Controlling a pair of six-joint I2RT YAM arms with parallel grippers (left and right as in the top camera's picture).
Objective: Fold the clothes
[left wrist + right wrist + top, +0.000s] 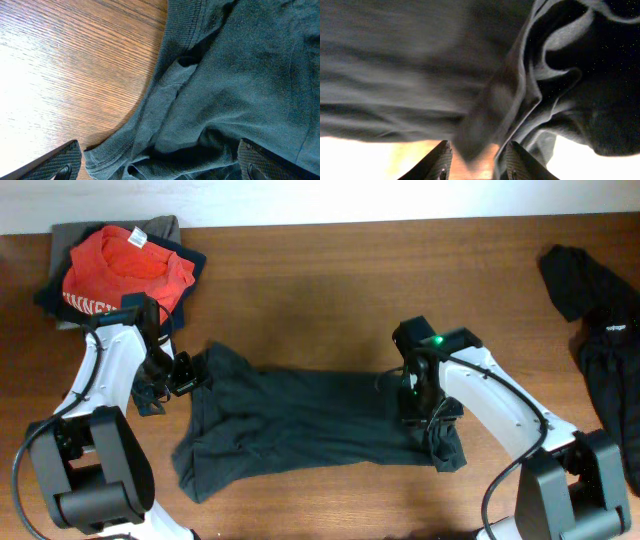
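Note:
A dark charcoal T-shirt (310, 425) lies crumpled lengthwise across the middle of the table. My left gripper (188, 374) sits at the shirt's upper left edge. In the left wrist view the left gripper (160, 165) is wide open, and a ribbed edge of the shirt (150, 125) lies bunched between its fingers (62, 162). My right gripper (428, 420) hovers over the shirt's right end. Seen from the right wrist, that gripper (477, 162) stands partly open, and a blurred flap of the shirt (480, 120) hangs loose between its fingertips (440, 160).
A stack of clothes topped by an orange shirt (125, 270) sits at the back left corner, close behind the left arm. A black garment (600, 330) lies along the right edge. Bare wooden table (320, 290) stretches behind the shirt.

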